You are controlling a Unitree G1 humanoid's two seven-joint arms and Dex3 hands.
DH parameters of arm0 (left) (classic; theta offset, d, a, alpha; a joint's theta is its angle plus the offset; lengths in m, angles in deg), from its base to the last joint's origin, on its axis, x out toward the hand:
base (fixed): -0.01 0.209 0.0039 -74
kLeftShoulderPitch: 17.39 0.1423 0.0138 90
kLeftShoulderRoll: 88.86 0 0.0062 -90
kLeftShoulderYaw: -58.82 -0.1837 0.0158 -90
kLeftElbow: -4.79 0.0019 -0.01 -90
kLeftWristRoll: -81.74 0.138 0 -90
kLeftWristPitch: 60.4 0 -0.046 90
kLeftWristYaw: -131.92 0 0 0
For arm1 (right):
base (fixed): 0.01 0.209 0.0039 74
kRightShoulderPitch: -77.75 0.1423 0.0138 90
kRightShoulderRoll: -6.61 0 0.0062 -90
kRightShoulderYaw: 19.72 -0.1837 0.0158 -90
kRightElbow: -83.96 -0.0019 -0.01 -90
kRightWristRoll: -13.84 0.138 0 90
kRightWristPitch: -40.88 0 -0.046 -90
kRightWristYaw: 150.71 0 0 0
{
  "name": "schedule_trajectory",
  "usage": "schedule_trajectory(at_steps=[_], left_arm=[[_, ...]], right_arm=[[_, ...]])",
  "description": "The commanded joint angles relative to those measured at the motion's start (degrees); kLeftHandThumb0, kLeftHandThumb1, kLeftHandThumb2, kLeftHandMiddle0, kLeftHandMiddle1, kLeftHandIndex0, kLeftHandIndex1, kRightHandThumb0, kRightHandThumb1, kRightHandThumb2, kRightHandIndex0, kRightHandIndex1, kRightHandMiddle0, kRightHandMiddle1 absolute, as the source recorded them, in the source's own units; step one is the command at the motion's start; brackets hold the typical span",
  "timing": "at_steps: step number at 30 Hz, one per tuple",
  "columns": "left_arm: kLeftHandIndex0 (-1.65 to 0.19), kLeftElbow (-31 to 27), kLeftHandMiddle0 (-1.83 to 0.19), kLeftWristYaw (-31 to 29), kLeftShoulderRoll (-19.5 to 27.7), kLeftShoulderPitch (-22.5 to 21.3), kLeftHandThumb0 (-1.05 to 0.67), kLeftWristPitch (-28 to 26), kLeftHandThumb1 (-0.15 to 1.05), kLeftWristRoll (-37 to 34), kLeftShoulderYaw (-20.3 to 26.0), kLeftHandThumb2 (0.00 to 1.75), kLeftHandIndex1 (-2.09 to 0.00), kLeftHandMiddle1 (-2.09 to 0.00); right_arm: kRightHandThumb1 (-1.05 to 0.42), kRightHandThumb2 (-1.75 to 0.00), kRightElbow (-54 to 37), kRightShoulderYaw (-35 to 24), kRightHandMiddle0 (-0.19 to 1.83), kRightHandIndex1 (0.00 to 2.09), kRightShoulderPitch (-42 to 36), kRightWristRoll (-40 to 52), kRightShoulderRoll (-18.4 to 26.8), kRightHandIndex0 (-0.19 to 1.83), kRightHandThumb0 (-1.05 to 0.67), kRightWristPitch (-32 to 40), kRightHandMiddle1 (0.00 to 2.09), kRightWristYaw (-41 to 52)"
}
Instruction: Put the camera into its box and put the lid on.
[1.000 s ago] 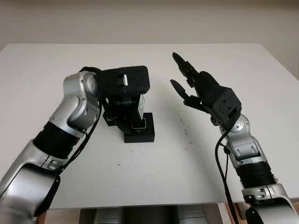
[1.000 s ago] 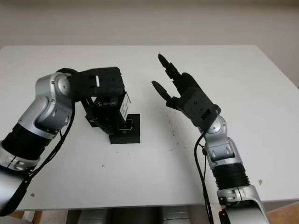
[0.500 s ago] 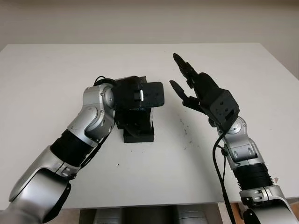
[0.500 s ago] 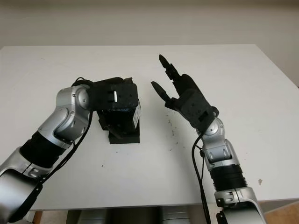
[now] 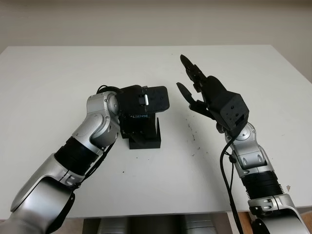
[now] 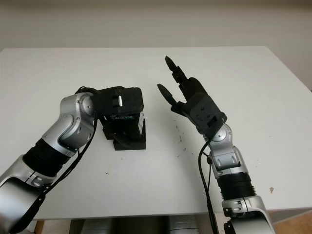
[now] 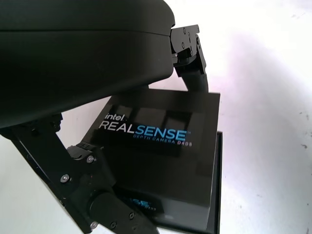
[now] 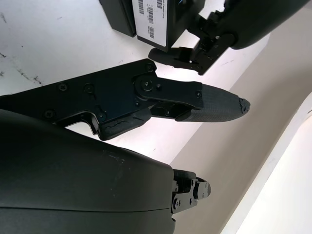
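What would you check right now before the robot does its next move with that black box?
1. Left hand grips the lid: cannot tell, fingers are opening around it.
2. Lid over the box base: ok, roughly above it.
3. Lid fully seated: not ok, it sits tilted and offset.
4. Camera inside the base: cannot tell, the lid hides it.
5. Right hand out of the way: ok, open, raised beside the box.

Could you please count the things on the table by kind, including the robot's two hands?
lid: 1, between the left hand's fingers over the base
base: 1
Hands: 2, the right hand open, raised beside the box
Total: 4
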Motion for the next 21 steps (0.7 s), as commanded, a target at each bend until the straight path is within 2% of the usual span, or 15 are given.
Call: schedule_trajectory(at_steps=[1, 3, 5, 7, 10, 14, 15, 16, 19, 21], left_arm=[[0.19, 0.1, 0.12, -1.5, -1.0, -2.8, -0.26, -3.5, 1.05, 0.1, -0.7, 0.42, -0.72, -2.06], [0.19, 0.3, -0.34, -2.6, -1.6, -3.6, -0.25, -6.6, 1.05, 0.1, -1.3, 0.44, -0.49, -2.09], [0.19, 0.5, -0.49, -2.8, -2.0, -4.1, -0.25, -8.3, 1.05, -0.3, -1.8, 0.45, -0.44, -2.09], [0.18, 0.6, -0.52, -2.8, -2.1, -4.3, -0.24, -9.2, 1.05, -0.6, -2.3, 0.46, -0.34, -2.09], [0.18, 1.0, -0.56, -3.0, -2.3, -4.8, -0.24, -10.5, 1.05, -1.0, -3.3, 0.46, -0.44, -2.09], [0.18, 1.5, -0.67, -2.8, -3.8, -5.7, -0.22, -14.8, 1.05, -2.9, -3.0, 0.48, -0.33, -2.09], [0.13, 1.6, -0.68, -2.4, -4.3, -5.9, -0.22, -15.9, 1.05, -3.4, -2.8, 0.48, -0.36, -2.09], [0.14, 1.6, -0.70, -2.0, -4.6, -6.1, -0.22, -16.7, 1.05, -4.0, -2.7, 0.47, -0.55, -2.09], [0.19, 1.1, -0.65, -0.9, -5.0, -6.3, -0.20, -17.7, 1.05, -6.0, -2.3, 0.46, -0.64, -2.09], [0.19, 0.7, -0.65, 0.0, -4.7, -6.2, -0.20, -16.7, 1.05, -7.1, -2.7, 0.45, -0.81, -2.09]], right_arm=[[-1.05, -0.54, -1.0, -0.4, 0.00, 0.04, 0.2, 0.0, -0.1, -0.02, -0.75, 0.3, 0.05, -0.1], [-1.05, -0.55, -1.1, -0.2, 0.00, 0.05, 0.1, -0.4, 0.0, -0.01, -0.75, 0.1, 0.05, -0.3], [-1.05, -0.55, -0.8, -0.2, 0.00, 0.05, 0.2, -0.4, -0.1, -0.01, -0.74, -0.7, 0.05, -0.4], [-1.05, -0.55, -0.6, -0.1, 0.01, 0.05, 0.2, -0.4, -0.2, 0.00, -0.74, -1.1, 0.05, -0.5], [-1.05, -0.55, -0.8, 0.0, 0.01, 0.05, 0.2, -0.6, -0.3, 0.00, -0.74, -0.7, 0.05, -0.6], [-1.05, -0.55, -0.7, -0.1, 0.00, 0.05, 0.3, -0.4, -0.6, -0.01, -0.75, -0.4, 0.05, -0.7], [-1.05, -0.55, -0.5, -0.1, 0.00, 0.05, 0.3, -0.4, -0.7, -0.01, -0.75, -0.6, 0.05, -0.8], [-1.05, -0.55, -0.4, -0.2, 0.00, 0.05, 0.4, -0.4, -0.8, -0.01, -0.75, -0.7, 0.05, -0.8], [-1.05, -0.55, 0.0, 0.0, 0.01, 0.05, 0.6, -0.5, -0.9, -0.01, -0.75, -1.1, 0.05, -1.0], [-1.05, -0.55, 0.3, 0.0, 0.01, 0.06, 0.6, -0.5, -1.1, 0.00, -0.74, -1.5, 0.05, -1.2]])
